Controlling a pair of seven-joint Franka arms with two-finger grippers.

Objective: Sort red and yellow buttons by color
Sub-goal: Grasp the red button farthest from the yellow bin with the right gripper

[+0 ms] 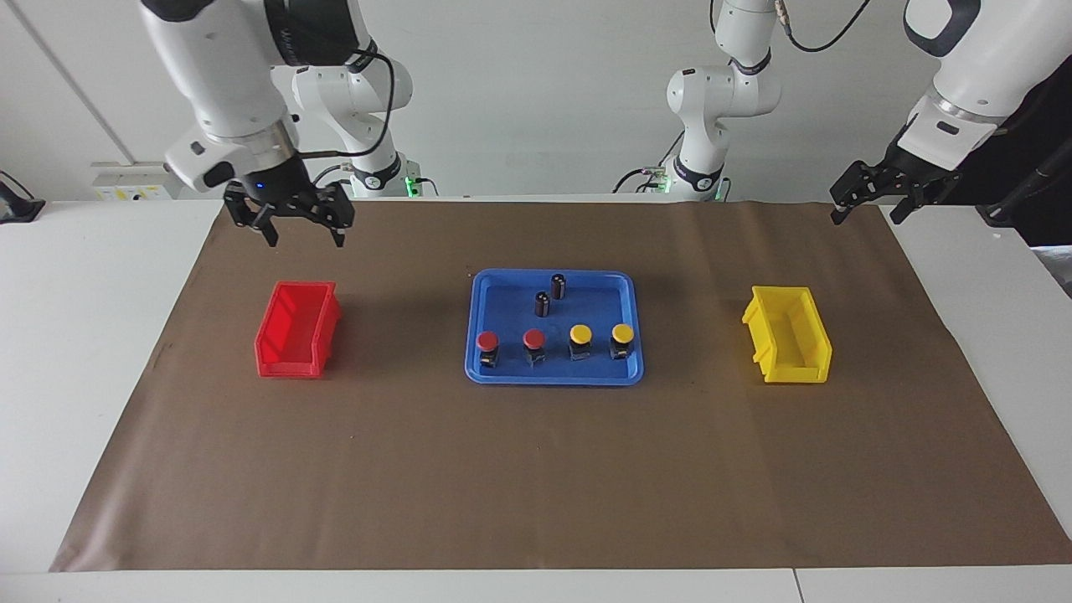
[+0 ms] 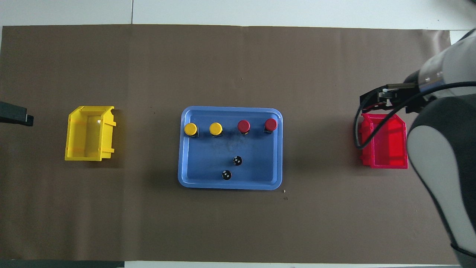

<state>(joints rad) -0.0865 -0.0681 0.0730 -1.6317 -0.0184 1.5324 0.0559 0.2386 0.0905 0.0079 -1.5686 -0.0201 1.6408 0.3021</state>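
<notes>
Two red buttons and two yellow buttons stand in a row in the blue tray, along its edge farthest from the robots. In the overhead view the row shows as red buttons and yellow buttons. My right gripper is open and empty in the air, about over the red bin. My left gripper is open and empty, raised over the mat's edge at the left arm's end.
Two dark capless cylinders stand in the tray, nearer to the robots than the buttons. The yellow bin sits toward the left arm's end. Both bins look empty. A brown mat covers the table.
</notes>
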